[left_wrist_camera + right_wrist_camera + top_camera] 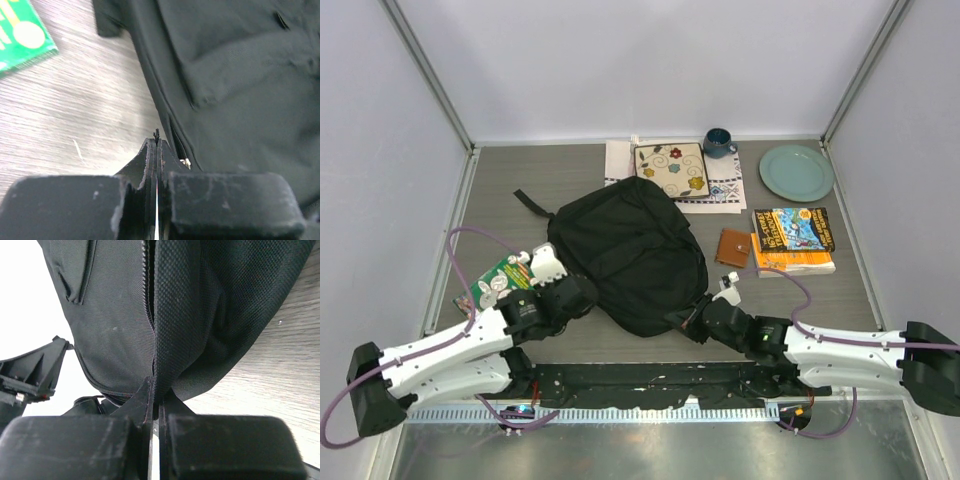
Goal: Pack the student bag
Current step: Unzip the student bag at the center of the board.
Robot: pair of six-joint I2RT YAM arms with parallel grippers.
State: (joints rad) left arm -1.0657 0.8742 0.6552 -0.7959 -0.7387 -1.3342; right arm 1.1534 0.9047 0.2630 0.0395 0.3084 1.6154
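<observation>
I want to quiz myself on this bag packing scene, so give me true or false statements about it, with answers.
The right gripper is shut on the edge of the student bag. True.
The blue mug stands on the green plate. False: it stands apart, to the plate's left.
The brown wallet lies between the bag and the books. True.
The left gripper is wide open. False: it is shut, beside the bag.
The green box is inside the bag. False: it lies outside, by the left arm.
</observation>
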